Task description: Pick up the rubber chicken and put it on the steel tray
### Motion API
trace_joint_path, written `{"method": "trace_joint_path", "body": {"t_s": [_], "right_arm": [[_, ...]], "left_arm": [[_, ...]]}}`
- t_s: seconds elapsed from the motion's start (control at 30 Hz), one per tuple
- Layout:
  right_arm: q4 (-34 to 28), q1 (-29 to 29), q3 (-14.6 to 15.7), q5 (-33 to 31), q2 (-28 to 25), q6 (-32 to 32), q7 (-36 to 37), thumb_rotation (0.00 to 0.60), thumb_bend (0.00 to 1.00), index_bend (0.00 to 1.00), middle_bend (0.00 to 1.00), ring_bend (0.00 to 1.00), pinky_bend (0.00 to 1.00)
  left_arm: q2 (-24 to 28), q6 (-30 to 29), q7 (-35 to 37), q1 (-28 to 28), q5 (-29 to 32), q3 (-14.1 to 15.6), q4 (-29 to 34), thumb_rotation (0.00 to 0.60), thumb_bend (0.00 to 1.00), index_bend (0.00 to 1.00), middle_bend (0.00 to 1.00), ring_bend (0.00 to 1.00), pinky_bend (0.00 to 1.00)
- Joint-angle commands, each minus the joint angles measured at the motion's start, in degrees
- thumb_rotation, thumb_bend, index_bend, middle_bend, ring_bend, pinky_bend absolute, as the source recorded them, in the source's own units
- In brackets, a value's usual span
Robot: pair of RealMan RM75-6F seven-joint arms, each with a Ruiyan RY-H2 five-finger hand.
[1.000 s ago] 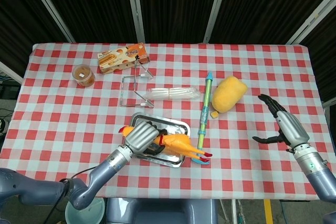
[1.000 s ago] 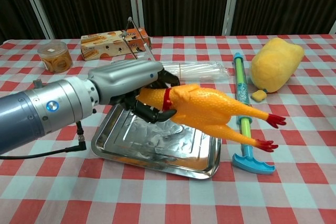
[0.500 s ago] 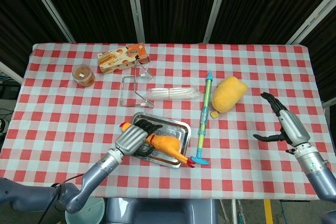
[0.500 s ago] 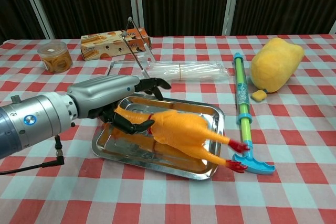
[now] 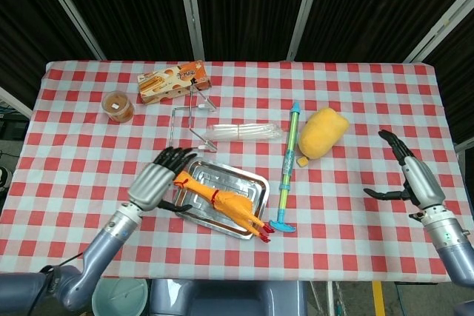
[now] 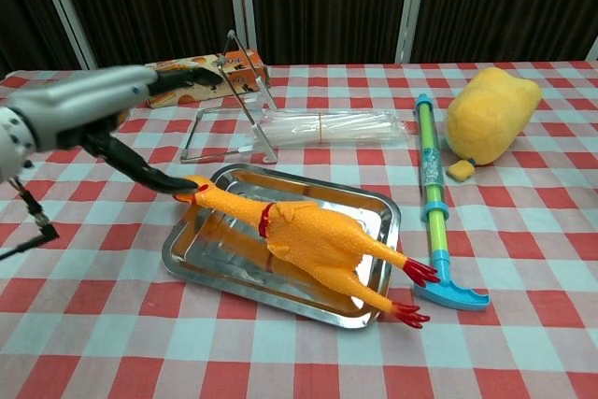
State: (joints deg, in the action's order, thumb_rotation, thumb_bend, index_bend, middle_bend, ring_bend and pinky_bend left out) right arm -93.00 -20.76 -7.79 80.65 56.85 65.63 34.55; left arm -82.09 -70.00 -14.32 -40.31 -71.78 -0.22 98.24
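Since half a second ago my left hand [image 5: 153, 180] has let go of the rubber chicken [image 5: 220, 201] and drawn back toward the left edge of the steel tray [image 5: 252, 177]; the bird has dropped from the grasp and settled.

Present condition: the chicken lies diagonally in the tray, head at the far-left rim, body on the tray floor, red feet poking over the front-right rim. In the chest view the feet [image 6: 416, 292] hang just clear of the tray edge, beside the blue handle of the green water pump toy [image 6: 432, 195]. Left fingers [image 6: 154, 176] are spread and hold nothing; one dark fingertip sits at or just beside the beak, and I cannot tell whether it touches. My right hand [image 5: 412, 180] hovers well apart at the far right of the surface, fingers apart, empty.

Assessment: placement looks effectively complete; the step in hand is the withdrawal. To do it well I would lift the left hand upward first, then back, so that no fingertip drags the head and tips the chicken over the rim. The overhanging legs are the weak point: a nudge at the head end could pivot the body further out. I would avoid sweeping toward the wire stand [image 5: 191, 125] and the clear plastic packet [image 5: 242, 132] behind the tray.
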Motion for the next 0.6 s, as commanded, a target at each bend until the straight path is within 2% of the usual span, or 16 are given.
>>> {"method": "trace_joint_path", "body": {"t_s": [0.03, 0.13, 0.27, 0.43, 0.5, 0.6], "right_arm": [[2.3, 1.8, 0.5, 0.8, 1.8, 3.6, -3.9, 0.6, 0.16, 0.0, 0.0, 0.0, 0.09], [3.7, 3.2, 0.9, 1.3, 3.5, 6.6, -8.4, 0.6, 0.16, 0.0, 0.0, 0.0, 0.09], [7.8, 5.4, 1.7, 2.4, 7.1, 12.5, -22.0, 0.6, 0.16, 0.0, 0.0, 0.0, 0.07], [10.8, 8.0, 3.0, 3.5, 10.2, 17.4, -32.5, 0.6, 0.16, 0.0, 0.0, 0.0, 0.03], [9.8, 10.3, 4.9, 4.3, 10.5, 19.1, -34.0, 0.6, 0.16, 0.0, 0.0, 0.0, 0.01], [8.7, 11.5, 5.9, 4.3, 10.2, 19.3, -35.2, 0.6, 0.16, 0.0, 0.0, 0.0, 0.0]], "left_arm": [[7.8, -7.1, -0.8, 5.8, -2.4, 1.2, 3.2, 0.6, 0.05, 0.0, 0.03, 0.0, 0.0], [10.9, -11.1, -1.2, 9.3, -3.1, 2.3, 4.0, 0.6, 0.05, 0.01, 0.04, 0.0, 0.0], [15.0, -15.3, 0.5, 14.5, -3.7, 4.1, 5.0, 0.6, 0.05, 0.03, 0.05, 0.0, 0.0], [18.1, -19.2, 2.7, 19.7, -4.8, 6.4, 5.7, 0.6, 0.05, 0.05, 0.05, 0.0, 0.0], [19.3, -21.1, 3.9, 23.1, -6.5, 8.7, 5.7, 0.6, 0.05, 0.06, 0.05, 0.0, 0.0], [19.5, -21.9, 5.6, 25.0, -7.9, 9.0, 5.5, 0.6, 0.05, 0.06, 0.05, 0.0, 0.0]]}}
